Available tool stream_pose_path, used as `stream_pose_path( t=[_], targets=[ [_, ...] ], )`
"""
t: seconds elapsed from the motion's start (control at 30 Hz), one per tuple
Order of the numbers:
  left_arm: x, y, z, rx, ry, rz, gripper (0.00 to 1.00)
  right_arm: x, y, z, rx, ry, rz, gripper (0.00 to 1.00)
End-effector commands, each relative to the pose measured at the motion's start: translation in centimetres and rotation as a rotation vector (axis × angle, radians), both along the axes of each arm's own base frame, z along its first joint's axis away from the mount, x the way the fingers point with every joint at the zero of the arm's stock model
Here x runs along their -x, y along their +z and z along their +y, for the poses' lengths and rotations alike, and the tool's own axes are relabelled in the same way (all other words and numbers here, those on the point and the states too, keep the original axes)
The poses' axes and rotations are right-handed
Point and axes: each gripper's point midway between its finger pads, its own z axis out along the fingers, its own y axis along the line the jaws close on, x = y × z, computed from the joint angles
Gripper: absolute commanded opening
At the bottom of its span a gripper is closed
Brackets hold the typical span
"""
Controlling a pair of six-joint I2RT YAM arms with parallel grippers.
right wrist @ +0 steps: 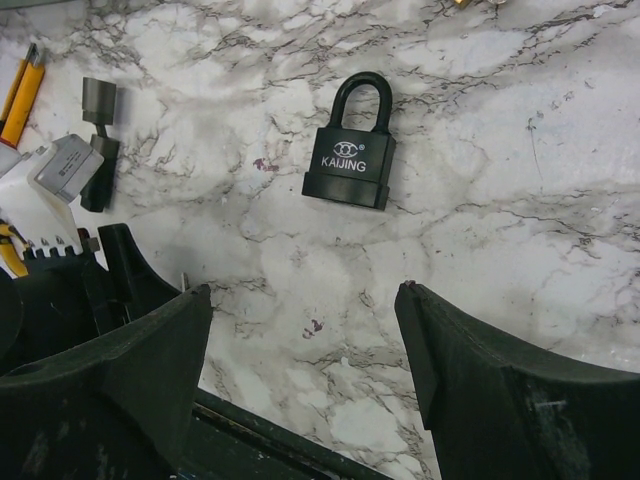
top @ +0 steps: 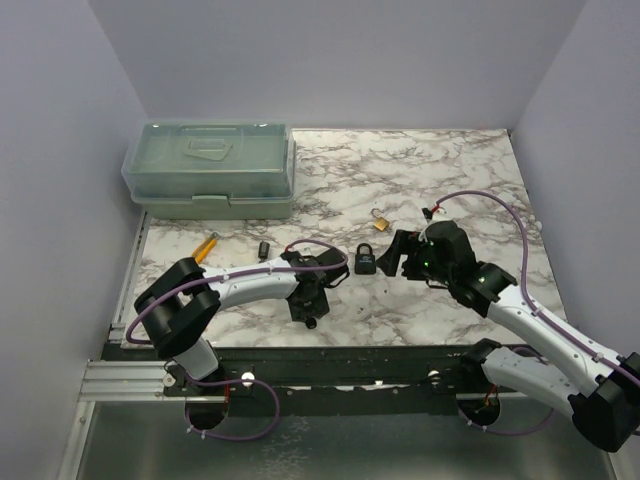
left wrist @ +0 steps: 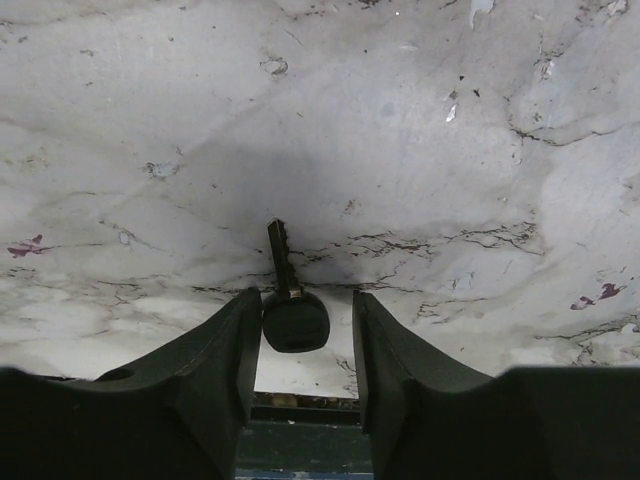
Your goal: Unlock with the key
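Observation:
The key, with a round black head and a thin blade, lies flat on the marble between my left gripper's open fingers. Its head is close to the left finger, with a gap to the right one. In the top view the key is a small dark spot just below the left gripper, near the table's front edge. A black padlock marked KAIJING lies flat ahead of my right gripper, which is open and empty. In the top view the right gripper is just right of this padlock.
A small brass padlock lies behind the black one. A black cylindrical piece and yellow-handled pliers lie to the left; both also show in the right wrist view, the piece and the pliers. A green toolbox stands at back left.

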Motion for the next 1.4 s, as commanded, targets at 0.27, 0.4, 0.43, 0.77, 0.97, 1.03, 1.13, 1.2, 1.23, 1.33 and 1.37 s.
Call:
stream_pose_path(
  t=[0.27, 0.4, 0.43, 0.77, 0.97, 1.03, 1.13, 1.2, 1.23, 1.33, 1.37],
  targets=[
    [2.3, -1.0, 1.2, -0.058, 0.078, 0.047, 0.3, 0.4, -0.6, -0.5, 0.021, -0.012, 0.01, 0.81],
    [2.3, -0.8, 0.8, -0.047, 0.064, 0.025, 0.22, 0.4, -0.6, -0.5, 0.018, -0.01, 0.012, 0.81],
    [2.2, -0.7, 0.7, -0.041, 0.06, 0.015, 0.19, 0.4, -0.6, -0.4, 0.016, -0.009, 0.012, 0.81],
    [-0.3, 2.5, -1.6, 0.036, 0.031, -0.097, 0.16, 1.1, 0.3, 0.2, -0.034, 0.036, -0.013, 0.81],
    [-1.5, 3.8, -2.7, 0.06, 0.015, -0.141, 0.15, 2.4, 0.1, 0.7, -0.086, 0.094, -0.025, 0.81],
    [-2.1, 4.2, -3.0, 0.066, 0.015, -0.153, 0.15, 2.9, -0.2, 0.9, -0.111, 0.108, -0.025, 0.81],
    [-3.2, 5.0, -3.5, 0.082, 0.024, -0.172, 0.15, 3.8, -0.1, 1.4, -0.176, 0.137, -0.041, 0.8],
    [-4.1, 5.7, -4.0, 0.109, 0.032, -0.19, 0.15, 4.1, -0.2, 1.4, -0.212, 0.137, -0.05, 0.79],
    [-4.6, 6.1, -4.4, 0.128, 0.025, -0.2, 0.15, 4.2, -0.5, 1.4, -0.221, 0.137, -0.057, 0.79],
    [-5.8, 6.9, -4.8, 0.141, -0.02, -0.209, 0.18, 4.4, -0.9, 1.3, -0.226, 0.135, -0.06, 0.79],
    [-5.9, 6.9, -4.7, 0.139, -0.041, -0.206, 0.21, 4.5, -1.0, 1.3, -0.221, 0.135, -0.053, 0.79]
  ],
)
